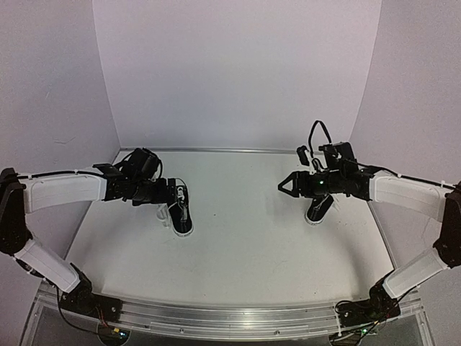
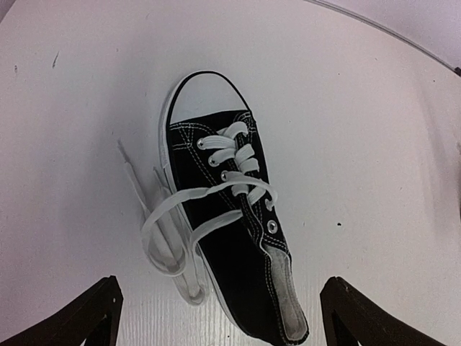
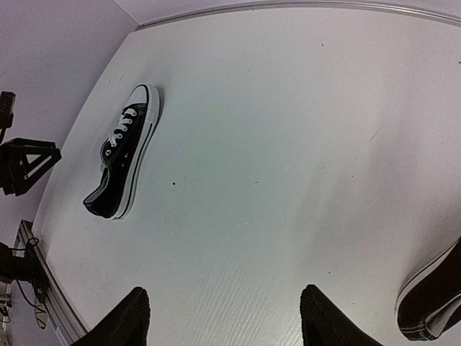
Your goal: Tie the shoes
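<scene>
Two black shoes with white soles lie on the white table (image 1: 252, 245). The left shoe (image 1: 181, 215) (image 2: 230, 209) sits right under my left gripper (image 1: 175, 194) (image 2: 223, 282). That gripper is open, hovering over the heel, its fingers (image 2: 94, 317) either side without touching. Its white laces (image 2: 169, 238) are loose, looped on the table beside the shoe. The right shoe (image 1: 319, 209) (image 3: 432, 299) is partly hidden beneath my right arm. My right gripper (image 1: 287, 186) (image 3: 227, 292) is open and empty over bare table, facing the left shoe (image 3: 122, 155).
White walls close in the table at the back and both sides. A metal strip (image 1: 216, 150) runs along the far edge and an aluminium rail (image 1: 216, 317) along the near one. The left arm's finger (image 3: 25, 162) shows in the right wrist view.
</scene>
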